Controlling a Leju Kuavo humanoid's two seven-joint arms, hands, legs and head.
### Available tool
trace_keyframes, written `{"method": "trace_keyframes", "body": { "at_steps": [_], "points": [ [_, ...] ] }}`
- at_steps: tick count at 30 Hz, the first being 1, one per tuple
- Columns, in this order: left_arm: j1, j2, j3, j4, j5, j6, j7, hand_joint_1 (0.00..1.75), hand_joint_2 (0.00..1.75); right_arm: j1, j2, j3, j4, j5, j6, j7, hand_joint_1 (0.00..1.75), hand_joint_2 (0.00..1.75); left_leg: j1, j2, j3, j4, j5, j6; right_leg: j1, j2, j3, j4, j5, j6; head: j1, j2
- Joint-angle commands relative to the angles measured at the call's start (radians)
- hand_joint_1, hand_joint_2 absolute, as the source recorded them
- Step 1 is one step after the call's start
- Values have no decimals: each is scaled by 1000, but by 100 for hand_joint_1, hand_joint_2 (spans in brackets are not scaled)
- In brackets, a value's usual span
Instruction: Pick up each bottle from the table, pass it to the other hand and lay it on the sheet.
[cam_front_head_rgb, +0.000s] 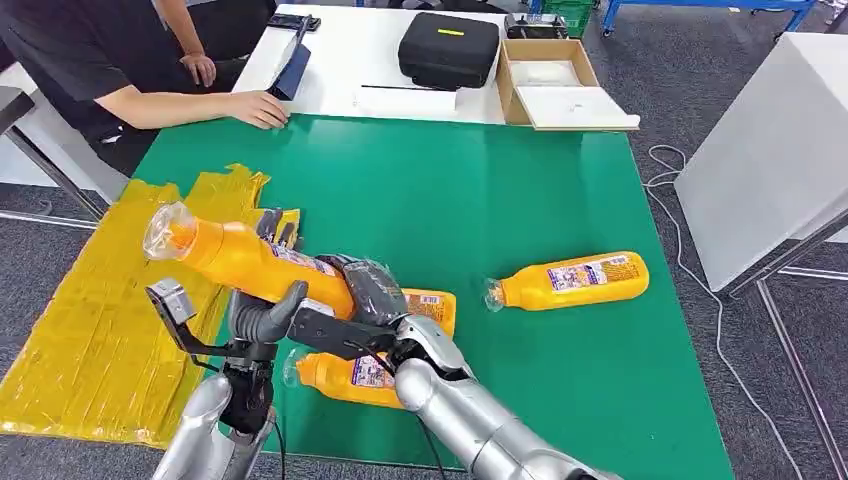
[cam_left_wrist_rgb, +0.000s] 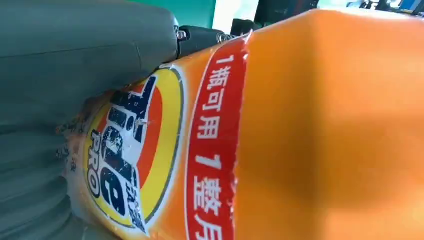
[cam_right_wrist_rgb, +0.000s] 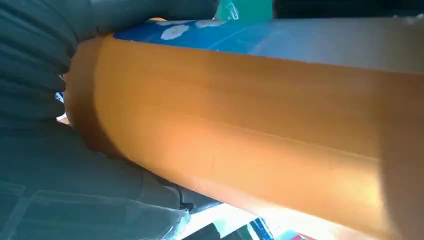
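Observation:
An orange bottle (cam_front_head_rgb: 240, 258) with a clear cap hangs tilted above the green table's (cam_front_head_rgb: 480, 200) near left part, cap toward the yellow sheet (cam_front_head_rgb: 90, 320). My left hand (cam_front_head_rgb: 262, 318) holds it from beneath, its thumb pressed on the label (cam_left_wrist_rgb: 130, 165). My right hand (cam_front_head_rgb: 365, 290) wraps dark fingers around its base end, and the bottle's side (cam_right_wrist_rgb: 250, 115) lies close against that hand. A second orange bottle (cam_front_head_rgb: 570, 280) lies on the table to the right. A third bottle (cam_front_head_rgb: 335, 377) lies under my arms near the front edge.
A person sits at the far left with a forearm (cam_front_head_rgb: 190, 105) resting at the table's back corner. Behind stands a white table with a black case (cam_front_head_rgb: 448, 47) and an open cardboard box (cam_front_head_rgb: 555, 85). Cables (cam_front_head_rgb: 680, 250) trail on the floor at the right.

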Motion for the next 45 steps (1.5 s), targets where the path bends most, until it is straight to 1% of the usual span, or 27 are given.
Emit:
{"method": "trace_keyframes", "body": {
  "at_steps": [1,3,5,6,7,10,18,21,22,23,24,25,26,27,28,29,31,33,34,35,37,38,39,41,42,43,45],
  "points": [
    [-107,-23,-4,-5,69,-82,-1,175,175,58,2,135,94,34,34,-26,148,175,2,-5,1,0,0,-3,2,-6,3,-1,-1,-2,0,0],
    [-95,-30,4,-22,132,-130,23,175,175,58,2,131,94,36,38,-27,147,175,3,-6,2,1,0,-5,3,-7,5,-1,-1,-3,0,0],
    [-94,-30,4,-24,141,-136,27,175,175,58,2,130,95,37,38,-27,147,175,2,-4,0,0,0,-3,2,-4,2,-1,0,-2,0,0],
    [-94,-30,4,-24,141,-136,27,175,175,58,2,130,95,37,38,-27,150,175,4,-7,3,1,-1,-7,4,-8,7,-1,-2,-4,0,0],
    [-94,-33,5,-28,170,-153,38,175,175,57,2,128,96,38,39,-27,148,175,2,-5,1,0,0,-3,2,-5,3,-1,-1,-2,0,0],
    [-98,-37,3,-32,188,-168,45,175,175,50,2,124,104,39,43,-25,147,175,2,-6,1,0,0,-4,2,-6,3,-1,-1,-2,0,0],
    [-118,-43,7,-4,224,-203,60,175,175,36,2,106,121,45,44,-22,152,175,3,-7,0,1,0,-4,3,-7,3,-1,-1,-2,0,0],
    [-127,-44,11,24,289,-259,83,175,175,24,0,82,133,44,40,-32,159,175,4,-9,2,2,0,-6,4,-9,6,-1,-2,-4,0,0],
    [-130,-43,13,30,302,-268,90,175,175,20,-1,76,137,42,42,-36,168,175,2,-6,0,0,1,-3,2,-6,2,-1,-1,-2,0,0],
    [-135,-42,16,39,317,-276,97,175,175,16,-3,69,140,40,36,-37,166,175,3,-9,2,1,0,-5,3,-9,4,-1,-2,-3,0,0],
    [-142,-40,20,45,332,-284,104,175,175,11,-7,66,143,42,28,-38,171,175,3,-8,1,1,1,-4,3,-7,3,-1,-1,-3,0,0],
    [-148,-37,24,52,345,-291,111,175,175,8,-9,60,142,43,19,-37,169,175,2,-6,0,1,1,-3,2,-6,2,-1,-1,-2,0,0],
    [-155,-33,29,56,352,-293,116,175,175,4,-14,45,139,37,4,-34,159,175,3,-8,1,1,1,-4,3,-7,3,-1,-1,-3,0,0],
    [-160,-26,39,58,369,-299,124,175,175,0,-27,27,123,37,-27,-32,106,175,3,-7,1,1,1,-4,3,-7,2,-1,-1,-3,0,0],
    [-161,-25,40,58,371,-300,126,175,175,-5,-31,25,122,37,-25,-32,2,175,3,-6,0,1,1,-3,2,-5,1,-1,-1,-2,0,0],
    [-167,-19,48,61,378,-304,134,175,175,-4,-46,-1,95,19,-19,-40,0,0,4,-9,1,1,1,-5,4,-9,4,-1,-1,-3,0,0],
    [-170,-13,57,66,385,-310,139,175,175,-6,-65,-29,69,3,3,-44,0,0,2,-6,0,0,1,-3,2,-5,1,-1,0,-2,1,0],
    [-170,-12,58,66,386,-311,140,175,175,-9,-68,-31,67,2,5,-47,0,0,4,-10,3,1,1,-6,4,-9,6,-2,-2,-4,0,0],
    [-169,-13,59,68,392,-316,143,175,175,-3,-70,-38,56,7,-4,-40,0,0,3,-6,0,1,1,-3,3,-5,2,-1,0,-2,0,0],
    [-168,-9,66,71,407,-325,150,175,175,3,-83,-51,27,22,-28,-30,0,0,3,-7,1,1,1,-5,3,-7,4,-2,-1,-3,0,0],
    [-170,5,91,88,443,-344,164,175,175,34,-138,-120,-95,9,-16,-38,0,0,3,-5,0,1,1,-3,3,-5,2,-2,-1,-2,0,0],
    [-169,14,105,96,455,-350,169,175,175,58,-169,-151,-164,5,-8,-42,0,0,4,-9,3,2,0,-7,4,-9,7,-2,-2,-4,0,0],
    [-168,27,115,103,459,-353,169,175,175,80,-199,-170,-221,4,4,-51,0,0,3,-7,1,0,1,-4,2,-6,4,-2,-1,-2,-1,0],
    [-164,50,141,129,476,-370,175,175,175,147,-255,-223,-340,-2,37,-71,0,0,3,-8,2,0,1,-5,3,-7,5,-3,-1,-3,0,0],
    [-161,58,150,141,476,-378,172,175,175,174,-270,-240,-374,3,39,-76,0,0,2,-6,2,-1,1,-3,2,-4,4,-3,-1,-2,-1,0],
    [-161,60,152,144,476,-381,171,175,175,181,-271,-242,-380,5,41,-76,0,0,3,-9,3,-1,1,-4,3,-8,7,-4,-1,-3,0,0],
    [-158,65,159,151,475,-382,171,175,175,201,-274,-254,-402,10,44,-76,0,0,3,-7,3,0,0,-4,3,-5,6,-3,-1,-3,0,0]
  ]
}}
